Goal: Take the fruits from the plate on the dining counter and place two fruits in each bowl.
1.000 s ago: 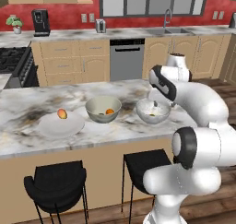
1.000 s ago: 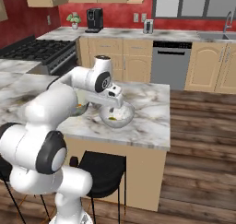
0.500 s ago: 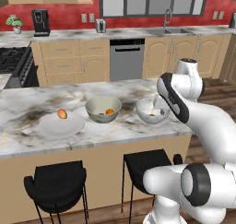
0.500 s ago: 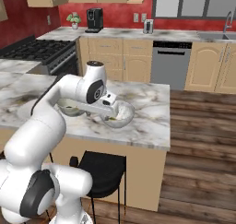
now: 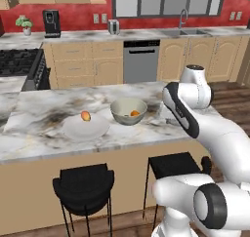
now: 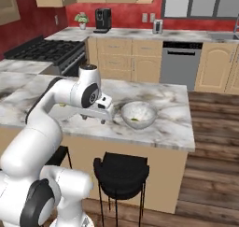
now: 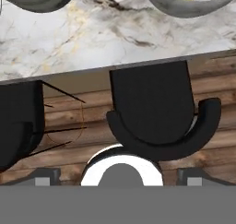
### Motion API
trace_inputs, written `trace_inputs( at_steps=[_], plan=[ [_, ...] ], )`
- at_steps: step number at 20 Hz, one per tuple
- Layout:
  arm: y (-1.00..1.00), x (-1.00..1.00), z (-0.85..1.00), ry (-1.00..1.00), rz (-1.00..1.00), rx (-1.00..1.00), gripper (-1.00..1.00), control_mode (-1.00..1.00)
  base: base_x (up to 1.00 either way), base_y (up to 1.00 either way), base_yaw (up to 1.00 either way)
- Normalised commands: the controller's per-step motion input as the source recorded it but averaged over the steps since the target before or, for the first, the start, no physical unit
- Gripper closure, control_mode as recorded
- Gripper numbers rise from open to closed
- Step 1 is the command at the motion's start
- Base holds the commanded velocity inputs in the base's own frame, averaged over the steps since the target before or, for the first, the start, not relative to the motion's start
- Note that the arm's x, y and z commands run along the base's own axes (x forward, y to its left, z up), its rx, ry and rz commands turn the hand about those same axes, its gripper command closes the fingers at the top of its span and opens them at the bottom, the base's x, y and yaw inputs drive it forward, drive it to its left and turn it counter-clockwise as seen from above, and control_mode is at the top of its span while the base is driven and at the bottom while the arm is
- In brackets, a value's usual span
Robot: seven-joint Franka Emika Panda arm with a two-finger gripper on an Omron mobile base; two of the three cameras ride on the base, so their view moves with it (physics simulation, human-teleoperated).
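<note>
On the dining counter lies the white plate with one peach orange-red fruit on it. To its right the grey-green bowl holds an orange fruit. The speckled bowl holds a yellow-green fruit; in the left base view my arm covers this bowl. My gripper hangs open and empty to the left of the speckled bowl, over the counter's near edge. In the hand view both bowl rims sit at the top, and the fingertips stand wide apart.
Two black stools stand below the counter's front edge, over a wooden floor. Kitchen cabinets, a dishwasher and a stove line the red back wall.
My hand has drawn back from over the speckled bowl toward the counter's front edge. The whole picture has shifted a little to the right, so the camera has moved.
</note>
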Motion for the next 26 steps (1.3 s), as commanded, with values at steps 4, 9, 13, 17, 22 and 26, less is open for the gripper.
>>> trace_inputs(
  at_steps=[4, 9, 13, 17, 22, 26],
  plan=[
    [0.0, 0.0, 0.0, 0.0, 0.0, 0.0, -1.0, 1.0, -0.6, 1.0, 0.0],
    [0.0, 0.0, 0.0, 0.0, 0.0, 0.0, -1.0, 1.0, -0.19, 0.93, 0.0],
    [0.0, 0.0, 0.0, 0.0, 0.0, 0.0, -1.0, 1.0, 0.54, 0.27, 0.0],
    [0.0, 0.0, 0.0, 0.0, 0.0, 0.0, -1.0, 1.0, 0.69, 0.03, 0.0],
    [0.0, 0.0, 0.0, 0.0, 0.0, 0.0, -1.0, 1.0, 0.76, 0.22, 0.0],
    [0.55, 1.0, 0.0, 0.0, 0.0, 0.0, -1.0, -1.0, 0.0, 0.0, 0.0]
  ],
)
